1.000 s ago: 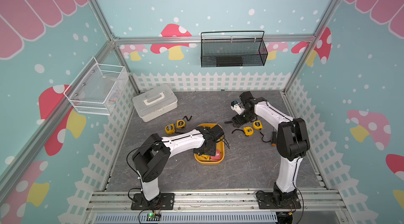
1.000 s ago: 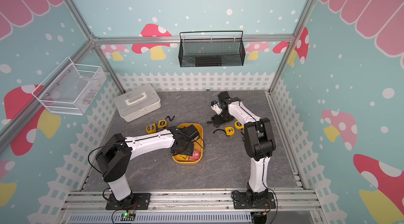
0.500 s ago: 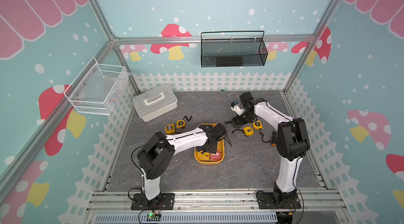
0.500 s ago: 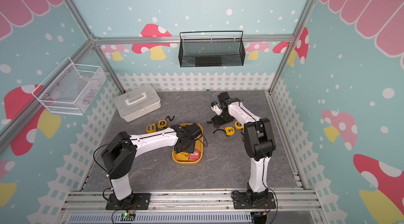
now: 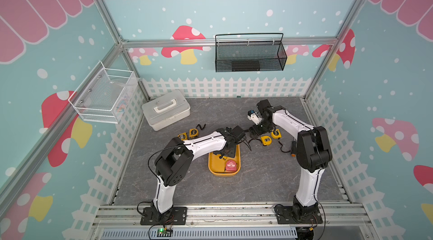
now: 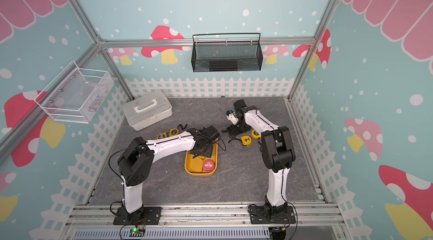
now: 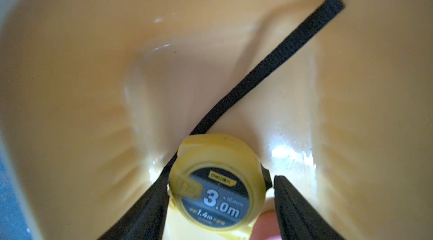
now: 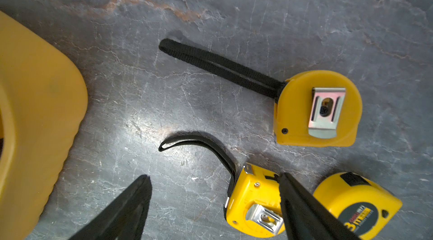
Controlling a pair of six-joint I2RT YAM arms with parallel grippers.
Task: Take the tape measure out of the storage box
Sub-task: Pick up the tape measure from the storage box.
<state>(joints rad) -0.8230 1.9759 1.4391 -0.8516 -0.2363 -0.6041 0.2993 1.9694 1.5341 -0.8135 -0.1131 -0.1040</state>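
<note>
Left pincer (image 7: pixel 219 180): was down inside the far end of the storage box (image 7: pixel 70 63), its two black fingers (image 7: pixel 145 208) standing either side of the tape measure (image 7: pixel 218 187). One finger touched the case and the other sat just beside it. Whether the clasp was firm could not be told.
Tape measure: round yellow case inside the box, its "3.0m" label turned toward the left wrist camera. Whether it rested on the box floor or hung clear of it could not be told.
Strap (image 7: pixel 269 63): black, ran from the case across the box floor toward a wall.
Storage box: yellow-orange, shallow and lidless, sat on the worktop (image 5: pixel 257 180) between the two arms.
Red tape measure (image 5: pixel 230 165): lay in the near end of the same box, apart from the left pincer.
Right pincer (image 8: pixel 213 176): released, fingers wide apart, grasping nothing, low over the worktop just past the box's far corner.
Loose yellow measures (image 8: pixel 316 110): three lay on the worktop outside the box by the right pincer. Two showed metal clips, the third its label, and one was partly hidden behind a finger.
Yellow pair (image 5: pixel 193 132): lay side by side on the worktop left of the box.
White-grey case (image 5: pixel 166 110): lid down, handle up, at the far left of the worktop.
Black mesh basket (image 5: pixel 249 56): hung on the back wall.
</note>
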